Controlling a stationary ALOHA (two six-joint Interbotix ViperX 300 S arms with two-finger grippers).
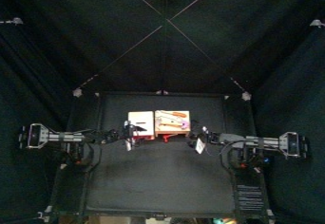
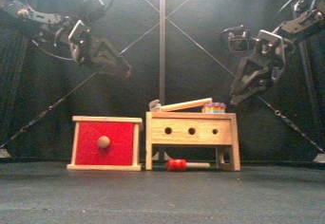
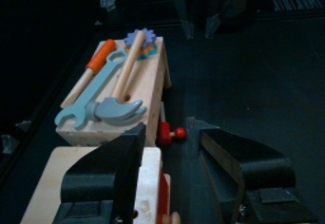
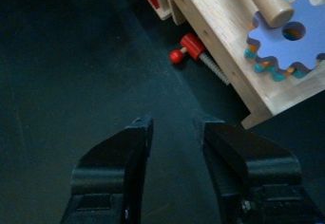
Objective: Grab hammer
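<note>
Hovering above the table (image 2: 76, 195), both grippers hold nothing: left gripper (image 3: 172, 176) with jaws spread wide, right gripper (image 4: 176, 157) likewise parted. The hammer (image 3: 114, 102) lies atop the wooden workbench (image 2: 191, 131), beside a wrench (image 3: 89, 97) and blue gear (image 4: 290, 36). Red box (image 2: 106, 142) stands alongside; small red piece (image 2: 180, 164), possibly a peg, underneath.

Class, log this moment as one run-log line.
hammer: untouched on workbench | left gripper: open, above | right gripper: open, beside bench
</note>
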